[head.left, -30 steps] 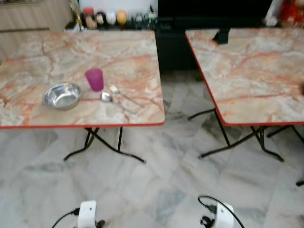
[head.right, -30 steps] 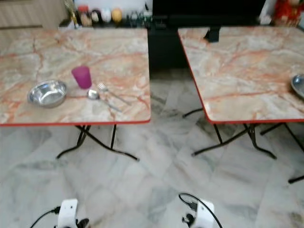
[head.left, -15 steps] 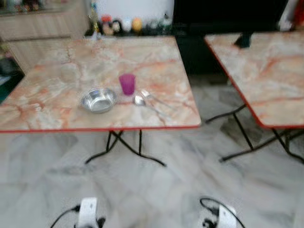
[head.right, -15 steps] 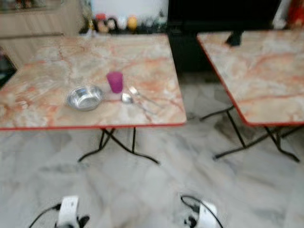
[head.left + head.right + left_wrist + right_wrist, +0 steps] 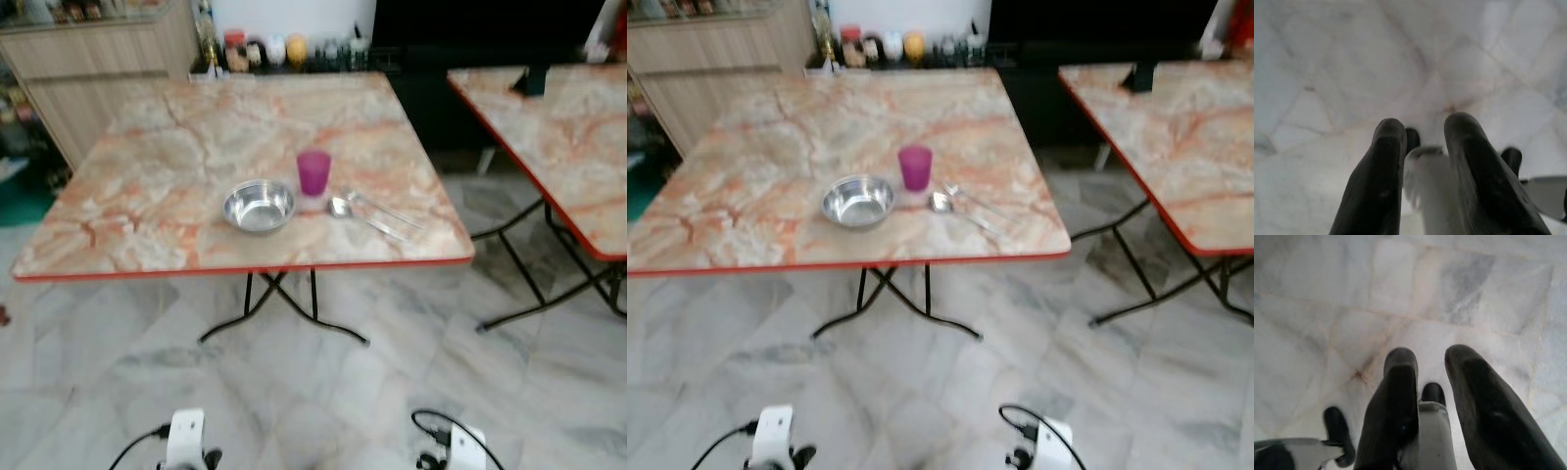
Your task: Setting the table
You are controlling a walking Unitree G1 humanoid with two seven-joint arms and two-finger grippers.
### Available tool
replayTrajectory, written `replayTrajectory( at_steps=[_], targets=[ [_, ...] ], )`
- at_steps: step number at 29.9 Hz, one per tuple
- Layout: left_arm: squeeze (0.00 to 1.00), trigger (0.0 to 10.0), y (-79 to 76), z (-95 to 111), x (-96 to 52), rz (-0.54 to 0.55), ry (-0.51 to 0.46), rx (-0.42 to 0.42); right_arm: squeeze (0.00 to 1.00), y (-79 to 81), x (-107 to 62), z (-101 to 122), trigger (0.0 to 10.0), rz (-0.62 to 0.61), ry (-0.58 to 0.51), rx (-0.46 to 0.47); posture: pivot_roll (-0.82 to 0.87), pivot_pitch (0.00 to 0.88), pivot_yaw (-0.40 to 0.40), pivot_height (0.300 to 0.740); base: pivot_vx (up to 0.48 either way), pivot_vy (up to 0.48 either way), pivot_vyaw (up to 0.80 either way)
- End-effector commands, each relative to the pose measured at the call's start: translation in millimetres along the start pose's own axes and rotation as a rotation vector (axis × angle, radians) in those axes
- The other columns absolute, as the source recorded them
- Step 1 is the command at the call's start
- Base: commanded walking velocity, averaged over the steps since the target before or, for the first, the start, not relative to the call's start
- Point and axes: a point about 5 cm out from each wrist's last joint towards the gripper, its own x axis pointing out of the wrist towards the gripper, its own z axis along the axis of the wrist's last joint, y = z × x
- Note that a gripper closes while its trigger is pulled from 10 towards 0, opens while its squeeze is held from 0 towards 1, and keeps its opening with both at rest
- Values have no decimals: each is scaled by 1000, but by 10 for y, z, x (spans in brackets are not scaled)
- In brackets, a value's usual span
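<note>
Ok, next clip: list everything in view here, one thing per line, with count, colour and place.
Folding tables: two, orange-veined marble tops with red edges; one ahead, one to the right.
Bowl: one, steel, near front edge of the table ahead.
Cup: one, purple, just right of the bowl.
Spoon: one, silver, right of the cup.
Fork: one, silver, beside the spoon.
Bottles and jars: several, mixed colours, behind the table.
Cabinet: one, light wood, far left.
Floor: grey-white marble tiles.
Left gripper: black fingers apart, hanging over floor.
Right gripper: black fingers apart, hanging over floor.
</note>
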Motion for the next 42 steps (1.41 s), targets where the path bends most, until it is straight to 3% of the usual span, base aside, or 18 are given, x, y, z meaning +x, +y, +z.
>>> replayTrajectory(
  at_steps=[1, 14, 21, 23, 32, 42],
  targets=[
    [0, 10000, 105, -61, -20, 27, 27, -4, 0, 75, 12, 23, 10000, 19, -6, 5, 43, 0, -23, 740, 0, 0, 0],
    [0, 10000, -97, -194, -27, 6, 33, -14, 0, 74, 15, 38, 10000, 20, -9, 4, 46, 0, -25, 740, 0, 0, 0],
    [0, 10000, -20, -109, -16, 13, 19, -26, 0, 72, 17, 46, 10000, 20, -10, 2, 47, 0, -25, 740, 0, 0, 0],
    [0, 10000, 85, -71, -22, 22, 14, -28, 0, 71, 17, 46, 10000, 19, -10, 2, 47, 0, -25, 740, 120, 0, 0],
    [0, 10000, 161, -126, -46, 25, 18, -28, 0, 73, 18, 50, 10000, 19, -10, -1, 47, 0, -25, 740, 243, 0, 0],
    [0, 10000, -128, -192, -26, -4, 23, -28, 0, 75, 18, 49, 10000, 20, -10, 0, 49, 0, -25, 740, 252, 0, 0]
  ],
)
